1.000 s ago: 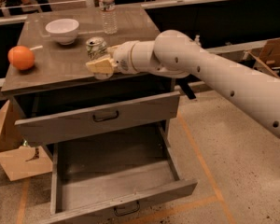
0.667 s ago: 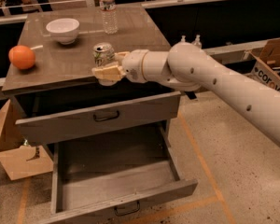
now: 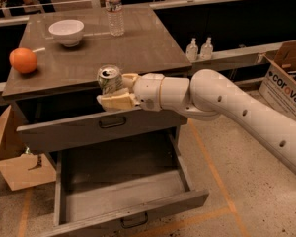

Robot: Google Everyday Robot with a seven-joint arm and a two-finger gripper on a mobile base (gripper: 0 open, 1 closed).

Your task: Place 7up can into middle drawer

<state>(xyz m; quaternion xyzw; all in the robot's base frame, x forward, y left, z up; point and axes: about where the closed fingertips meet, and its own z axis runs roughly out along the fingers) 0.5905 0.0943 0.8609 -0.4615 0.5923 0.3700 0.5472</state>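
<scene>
So the 7up can (image 3: 109, 78) is upright right at the front edge of the grey cabinet (image 3: 143, 51) top, clamped between the gripper (image 3: 114, 89) fingers, which are closed snug on its sides. The middle drawer (image 3: 133, 213) is pulled wide open at the cabinet's bottom. The orange (image 3: 23, 60), bowl (image 3: 66, 31) and water bottle (image 3: 114, 10) sit further back on the cabinet.

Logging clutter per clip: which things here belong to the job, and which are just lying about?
Job: 7up can, held by the gripper at the front edge of the table; open middle drawer below.
Lying about: orange, white bowl, water bottle, upper drawer, cardboard box.
</scene>
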